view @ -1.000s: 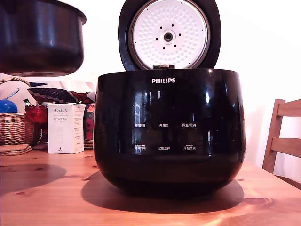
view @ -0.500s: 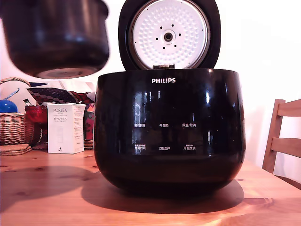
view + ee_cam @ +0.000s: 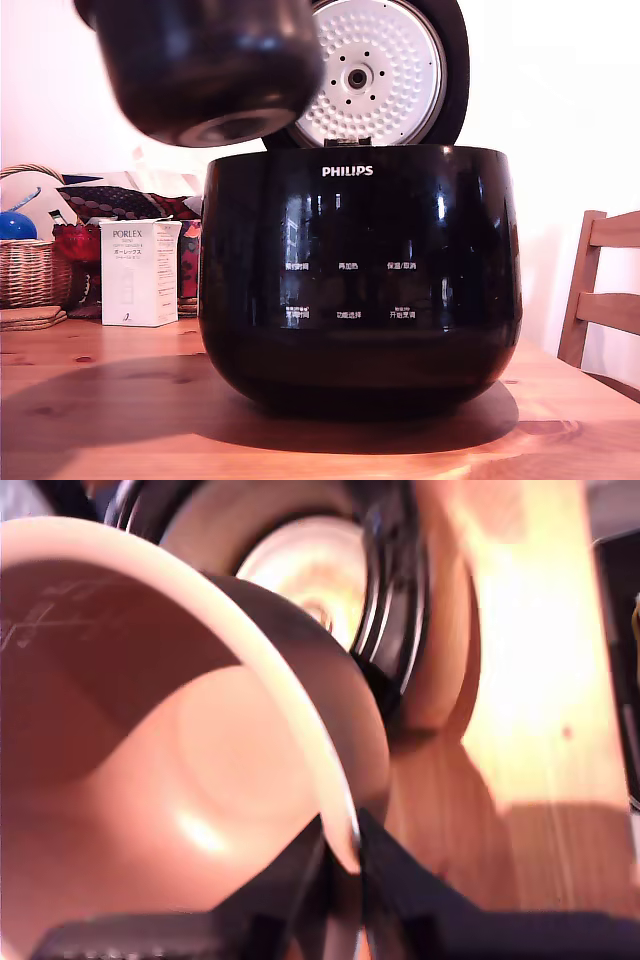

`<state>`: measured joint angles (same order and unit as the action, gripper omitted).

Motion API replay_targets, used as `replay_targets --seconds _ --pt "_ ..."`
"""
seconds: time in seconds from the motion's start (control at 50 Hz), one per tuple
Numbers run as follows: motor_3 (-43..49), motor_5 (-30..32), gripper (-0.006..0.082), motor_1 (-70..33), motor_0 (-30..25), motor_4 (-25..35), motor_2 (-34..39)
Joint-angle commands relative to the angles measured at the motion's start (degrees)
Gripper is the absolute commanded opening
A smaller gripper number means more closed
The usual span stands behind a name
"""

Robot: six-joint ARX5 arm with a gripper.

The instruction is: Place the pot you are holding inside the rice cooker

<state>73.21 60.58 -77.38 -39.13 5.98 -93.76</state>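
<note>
Above glossy black rice cooker [image 3: 360, 270], tilted round pot [image 3: 205, 65], lip pinched in gripper [image 3: 345, 868].

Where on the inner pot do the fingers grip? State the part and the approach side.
The flared rim of the inner pot, from above the open mouth: one of the fingers inside the wall, one outside, as the wrist view shows. The thin lip fits between them; the curved glossy sides look too wide.

I see a PORLEX box [image 3: 139, 272] near a wicker basket [image 3: 28, 272] on the desk [image 3: 100, 420]; a wooden chair [image 3: 603, 300] stands at the exterior view's right.
</note>
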Motion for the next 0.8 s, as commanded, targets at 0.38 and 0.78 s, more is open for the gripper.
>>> replay_targets --seconds 0.38,0.78 --pt "-8.5 0.3 -0.0024 -1.1 -3.8 1.7 -1.2" --pt "-11.3 0.5 -0.0024 -5.3 -5.3 1.7 -1.3"
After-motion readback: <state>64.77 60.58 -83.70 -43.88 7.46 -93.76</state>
